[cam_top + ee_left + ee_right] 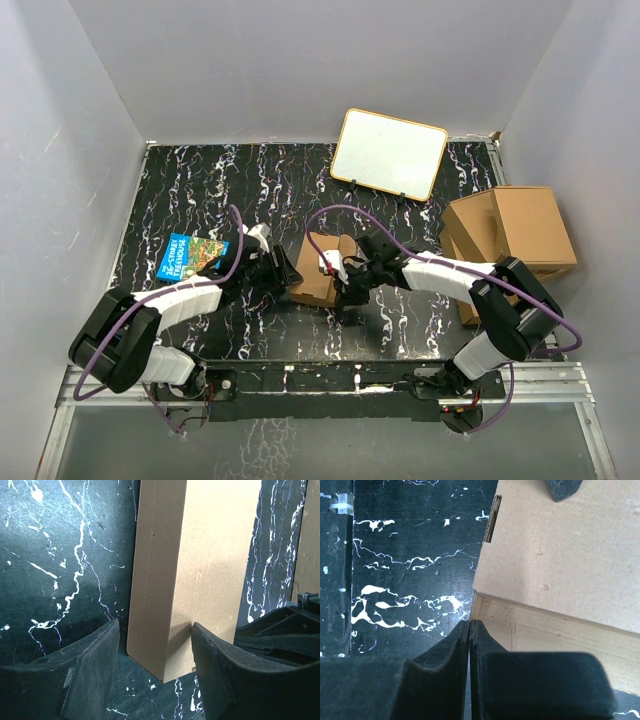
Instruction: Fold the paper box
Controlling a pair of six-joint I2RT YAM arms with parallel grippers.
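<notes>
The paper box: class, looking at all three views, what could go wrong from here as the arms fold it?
1. The left gripper is open astride a wall of the paper box; closing unevenly might shove the light box across the table.
2. The right gripper is shut at the box's corner; a pull there could crease or tear that edge.
3. Both grippers sit close together and might collide.

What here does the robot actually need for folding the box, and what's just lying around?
For the job:
- paper box
- left gripper, open around the box's edge
- right gripper, shut, at the box's corner

Just lying about:
- blue book
- whiteboard
- stacked boxes
</notes>
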